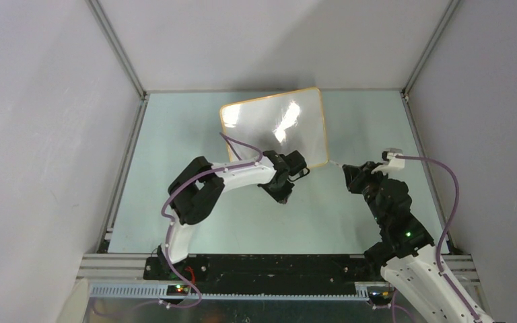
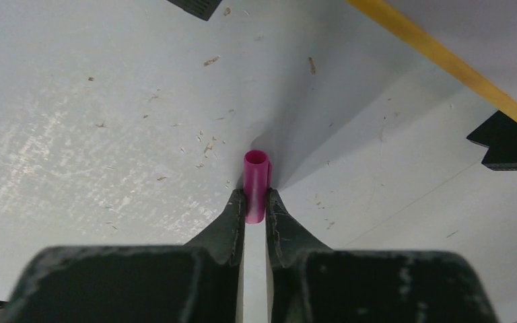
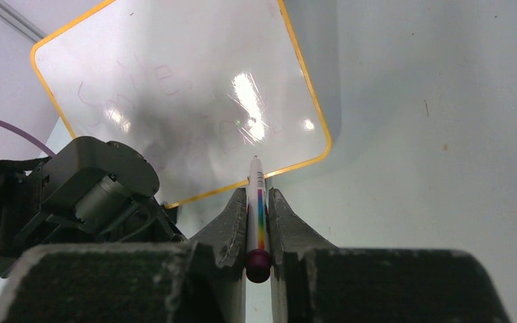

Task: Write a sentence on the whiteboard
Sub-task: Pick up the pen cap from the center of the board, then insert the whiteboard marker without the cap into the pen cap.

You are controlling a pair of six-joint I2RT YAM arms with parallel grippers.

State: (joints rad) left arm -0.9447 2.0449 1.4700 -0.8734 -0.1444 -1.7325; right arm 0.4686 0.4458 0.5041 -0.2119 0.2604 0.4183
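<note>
Whiteboard: glossy white rectangular whiteboard with rounded corners and a thin orange-yellow frame. It sits far-centre on the pale green table, close to the back wall and slightly skewed. Flat or propped up, cannot tell from above.
Board surface: big glare patches. Faint reddish scrawl shows in the right wrist view, unreadable.
Board feet: one black clip foot on the yellow frame edge in the left wrist view. A second black piece at the top edge is cut off.
Left gripper: the left gripper has its fingers closed on a short magenta plastic tube cap, one finger on each side. The cap's open end points away and its near end shows between the fingers.
Right gripper: the right gripper has its fingers clamped on a slim white marker with a rainbow band and a dark magenta rear end.
Marker tip: uncapped, right at the board's near frame edge. Touching or just off it, cannot tell.
Top view: both sets of fingers show beyond the black wrist bodies. The left gripper is at the board's near edge, the right one just off its near right corner.
Occlusion: the left arm's black wrist housing covers the board's lower left corner in the right wrist view.
Table: small brown specks around the cap.
</note>
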